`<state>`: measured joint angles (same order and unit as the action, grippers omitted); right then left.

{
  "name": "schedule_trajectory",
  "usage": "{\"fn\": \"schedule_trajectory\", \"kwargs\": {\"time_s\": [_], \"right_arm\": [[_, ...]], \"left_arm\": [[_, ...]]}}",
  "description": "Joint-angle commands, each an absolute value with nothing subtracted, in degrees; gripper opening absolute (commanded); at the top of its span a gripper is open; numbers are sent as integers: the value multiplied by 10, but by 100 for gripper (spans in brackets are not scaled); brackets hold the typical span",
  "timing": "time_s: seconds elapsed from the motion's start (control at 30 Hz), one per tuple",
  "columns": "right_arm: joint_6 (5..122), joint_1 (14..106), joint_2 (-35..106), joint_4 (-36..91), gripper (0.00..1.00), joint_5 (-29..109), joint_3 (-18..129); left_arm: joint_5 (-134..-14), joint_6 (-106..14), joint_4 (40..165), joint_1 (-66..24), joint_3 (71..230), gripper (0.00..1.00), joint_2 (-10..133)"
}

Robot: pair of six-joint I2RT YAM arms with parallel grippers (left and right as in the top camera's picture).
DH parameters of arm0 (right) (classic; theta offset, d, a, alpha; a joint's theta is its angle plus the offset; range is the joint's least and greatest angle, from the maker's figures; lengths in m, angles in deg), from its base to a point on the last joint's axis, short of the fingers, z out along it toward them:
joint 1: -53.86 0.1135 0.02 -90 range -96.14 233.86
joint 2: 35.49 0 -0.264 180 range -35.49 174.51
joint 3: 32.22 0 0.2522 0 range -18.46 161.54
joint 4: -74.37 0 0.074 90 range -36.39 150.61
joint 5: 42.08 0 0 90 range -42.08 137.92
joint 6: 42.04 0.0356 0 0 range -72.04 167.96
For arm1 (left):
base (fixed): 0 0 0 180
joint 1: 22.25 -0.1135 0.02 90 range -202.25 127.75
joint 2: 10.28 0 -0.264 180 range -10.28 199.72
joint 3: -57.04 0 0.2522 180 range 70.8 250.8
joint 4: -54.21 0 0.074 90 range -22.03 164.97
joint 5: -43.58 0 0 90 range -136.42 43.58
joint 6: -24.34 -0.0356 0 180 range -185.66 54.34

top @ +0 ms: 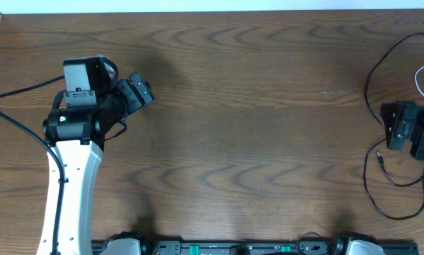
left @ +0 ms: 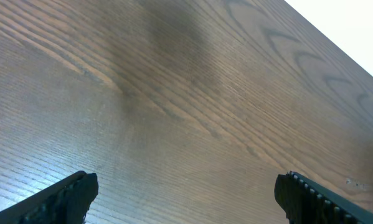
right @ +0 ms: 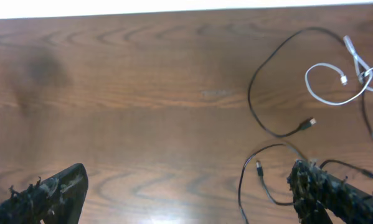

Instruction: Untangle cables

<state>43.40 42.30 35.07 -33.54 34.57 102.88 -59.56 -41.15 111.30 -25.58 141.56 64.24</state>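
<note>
Overhead first: all the cables sit against the right edge of the desk [top: 254, 106]. The upper black cable [top: 371, 74] curves toward the far right corner, the white cable [top: 418, 79] peeks in at the edge itself, and the lower black cable [top: 367, 191] loops toward the near right corner. My right end effector [top: 410, 131] is in motion right between them, which I figure is so it's in reach of the mess. The left end effector [top: 139, 91] is way off over the left part of the desk, well apart from any cord, probably just to keep out of the way.

Left wrist: nothing but bare wood. The left end effector [left: 186, 186] is spread wide, holding nothing.

Right wrist: the right end effector [right: 186, 186] is also released, fingers [right: 61, 183] far apart and empty. The upper black cable [right: 251, 93] and the white cable [right: 308, 81] are ahead to the right. The lower black cable [right: 242, 180] is just beside the right finger, so I'd guess it's the first pick.
</note>
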Motion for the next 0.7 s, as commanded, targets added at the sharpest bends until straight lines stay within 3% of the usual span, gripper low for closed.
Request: {"fn": "schedule_trajectory", "kwargs": {"time_s": [0.0, 0.2, 0.4, 0.67], "right_arm": [[441, 427, 297, -314, 99, 356, 1009], [447, 447, 198, -203, 99, 356, 898], [476, 476, 90, 7, 99, 356, 704], [642, 480, -27, 246, 99, 423, 452]], "left_arm": [[-588, -416, 1114, -258, 1423, 96, 643], [-588, -416, 1114, -258, 1423, 96, 643], [-588, -417, 1115, -258, 1423, 96, 643], [-588, -417, 1114, -258, 1423, 96, 643]]}}
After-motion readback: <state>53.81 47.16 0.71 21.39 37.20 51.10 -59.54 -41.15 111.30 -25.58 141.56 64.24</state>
